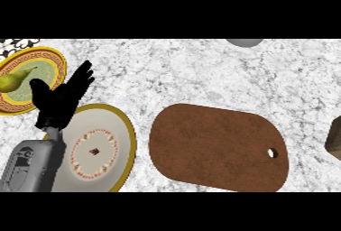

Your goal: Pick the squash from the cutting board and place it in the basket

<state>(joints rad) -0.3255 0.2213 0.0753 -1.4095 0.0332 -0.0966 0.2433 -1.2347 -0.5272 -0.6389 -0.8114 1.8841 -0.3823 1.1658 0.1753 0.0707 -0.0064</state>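
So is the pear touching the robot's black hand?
Apart. The head view shows plate between the pear and the left hand.

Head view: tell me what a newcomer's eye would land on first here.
The big brown cutting board right of centre stands out first, bare on top, with a small hole near its right end. Next comes the robot's left hand at the left, black fingers straight and pointing up, over the edge of a gold-rimmed plate. Farther up in the left corner, a green pear lies on a second, patterned plate.
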